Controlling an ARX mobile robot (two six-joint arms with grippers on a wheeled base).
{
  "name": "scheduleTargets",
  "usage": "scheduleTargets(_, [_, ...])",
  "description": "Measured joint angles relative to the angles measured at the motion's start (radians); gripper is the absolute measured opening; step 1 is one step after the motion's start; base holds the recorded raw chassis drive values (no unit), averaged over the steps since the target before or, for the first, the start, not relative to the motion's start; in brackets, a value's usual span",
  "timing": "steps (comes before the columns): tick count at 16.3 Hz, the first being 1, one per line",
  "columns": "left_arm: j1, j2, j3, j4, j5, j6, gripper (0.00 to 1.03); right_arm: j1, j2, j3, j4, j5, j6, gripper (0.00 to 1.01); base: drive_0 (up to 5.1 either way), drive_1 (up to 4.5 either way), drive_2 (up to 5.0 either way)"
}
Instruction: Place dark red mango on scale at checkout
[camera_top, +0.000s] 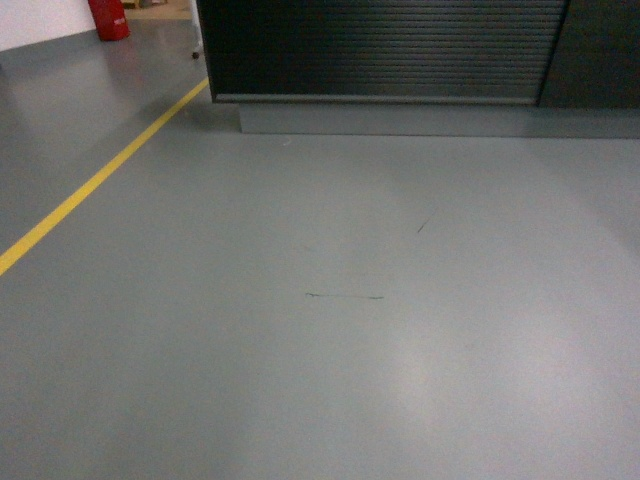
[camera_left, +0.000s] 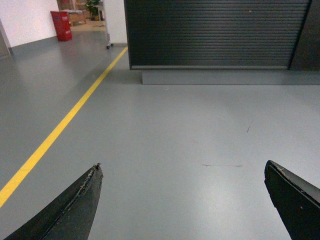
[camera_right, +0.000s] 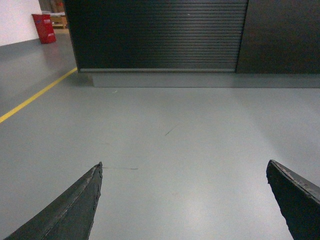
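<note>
Grey floor (camera_top: 330, 330) fills the head view, and the checkout (camera_top: 380, 50) stands at the far side: black ribbed slats over a grey plinth (camera_top: 430, 120). Only its front shows; the top is cut off by the frame edge, so the scale and the mango cannot be seen in any view. A yellow line (camera_top: 90, 185) runs diagonally from near left towards the counter's left corner, and a red bin (camera_top: 108, 18) sits far left by the white wall.

Left gripper (camera_left: 182, 200), seen from its wrist, jaws spread wide with nothing between them, just bare floor and a thin dark scuff (camera_left: 222, 165) beyond. Right gripper (camera_right: 185, 200), the same story: fingers (camera_right: 75, 210) splayed apart, grasping nothing, pointing at the counter front. Neither arm appears in the head view.
</note>
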Motion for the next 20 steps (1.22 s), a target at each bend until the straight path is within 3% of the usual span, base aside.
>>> scheduleTargets(20, [0.0,0.0,0.0,-0.001,0.0,0.0,0.98,0.0,0.0,0.0,-0.002,0.0,0.0,0.98,0.0,3.33,-3.4])
